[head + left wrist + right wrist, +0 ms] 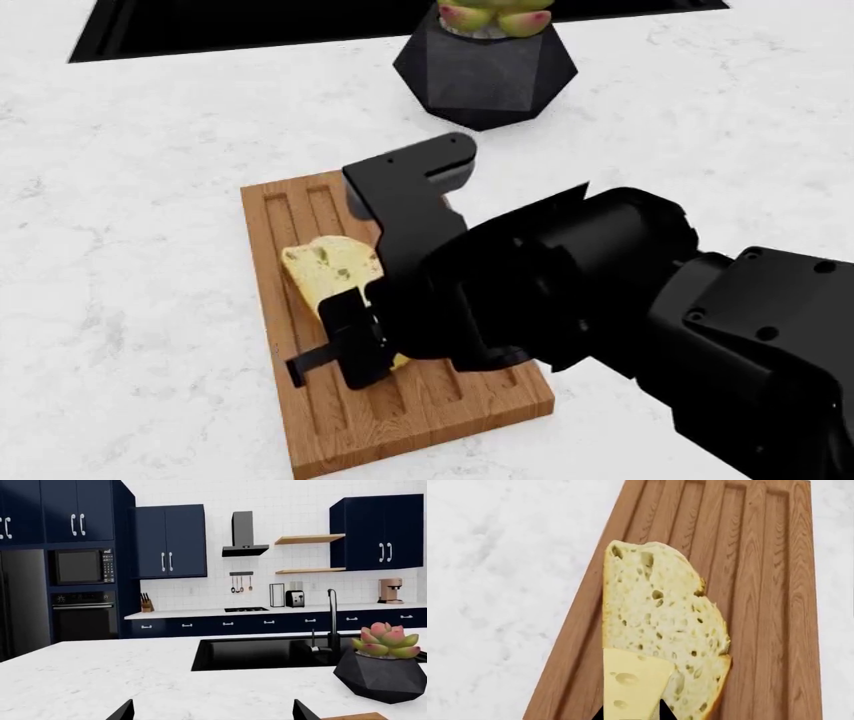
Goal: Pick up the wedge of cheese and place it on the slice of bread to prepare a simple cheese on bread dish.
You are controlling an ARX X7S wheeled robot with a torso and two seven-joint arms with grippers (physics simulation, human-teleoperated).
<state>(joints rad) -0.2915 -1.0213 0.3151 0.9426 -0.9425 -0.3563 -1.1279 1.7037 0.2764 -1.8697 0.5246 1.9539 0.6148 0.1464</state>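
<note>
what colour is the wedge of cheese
Pale yellow with round holes, the wedge of cheese shows best in the right wrist view.

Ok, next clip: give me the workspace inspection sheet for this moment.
Surface: white marble counter, a grooved wooden board lying on it.
Job's things: slice of bread flat on the board; wedge of cheese overlapping the bread's near end.
Clutter: succulent in a black faceted pot beyond the board.
Grippers: right claw at the cheese, grip not readable; left claw open over bare counter.
Cables: nothing seen.
Surroundings: black sink with faucet, navy cabinets, range hood, toaster, coffee machine.
</note>
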